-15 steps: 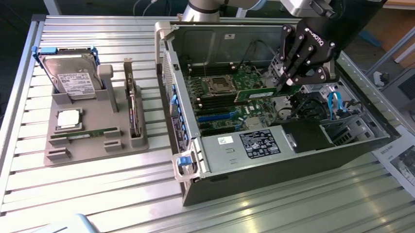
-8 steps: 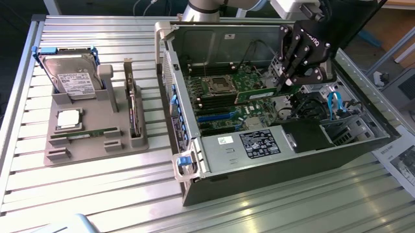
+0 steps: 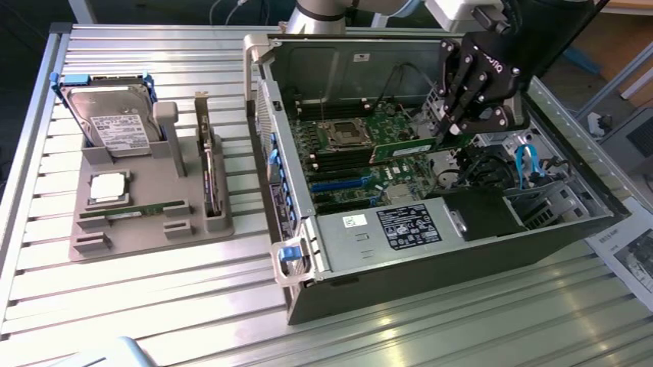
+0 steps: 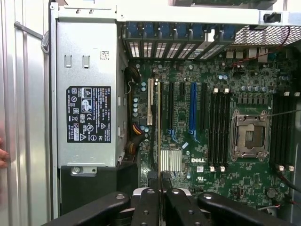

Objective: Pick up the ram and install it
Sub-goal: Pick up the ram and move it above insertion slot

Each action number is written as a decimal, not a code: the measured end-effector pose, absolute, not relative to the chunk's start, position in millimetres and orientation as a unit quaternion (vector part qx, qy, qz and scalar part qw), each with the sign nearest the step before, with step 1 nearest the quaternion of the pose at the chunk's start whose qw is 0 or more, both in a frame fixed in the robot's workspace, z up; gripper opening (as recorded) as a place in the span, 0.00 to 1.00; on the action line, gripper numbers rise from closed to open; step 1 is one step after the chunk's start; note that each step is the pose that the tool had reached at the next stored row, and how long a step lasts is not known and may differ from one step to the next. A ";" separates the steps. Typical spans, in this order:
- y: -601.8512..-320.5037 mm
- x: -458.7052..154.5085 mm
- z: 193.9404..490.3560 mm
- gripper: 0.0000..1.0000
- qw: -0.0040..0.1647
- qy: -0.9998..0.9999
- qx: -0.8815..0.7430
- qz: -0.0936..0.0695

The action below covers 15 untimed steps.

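Green and thin, the ram [image 3: 404,150] hangs above the motherboard [image 3: 352,180] inside the open case [image 3: 306,53], with the gripper [image 3: 449,136] closed on one end of it. I think the danger is a tilt: held far from its middle, it may enter a black memory slot [image 4: 217,127] crookedly and jam.

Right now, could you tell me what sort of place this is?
Probably a robotics workbench for computer assembly: an open desktop tower, a grey fixture holding a hard drive, and a slatted aluminium table.
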State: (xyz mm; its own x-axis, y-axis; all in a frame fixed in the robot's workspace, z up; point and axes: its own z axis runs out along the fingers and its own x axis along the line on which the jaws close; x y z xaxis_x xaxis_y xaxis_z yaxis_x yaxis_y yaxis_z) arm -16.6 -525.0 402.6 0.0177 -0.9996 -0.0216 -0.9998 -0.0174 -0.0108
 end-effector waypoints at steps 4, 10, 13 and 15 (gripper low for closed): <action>-525.1 -16.2 402.5 0.12 0.011 0.701 -0.713 0.005; -525.3 -10.5 402.6 0.12 0.002 0.701 -0.713 0.014; -525.6 -5.4 402.4 0.12 -0.003 0.701 -0.713 0.019; -525.7 -2.4 402.5 0.12 -0.007 0.701 -0.713 0.023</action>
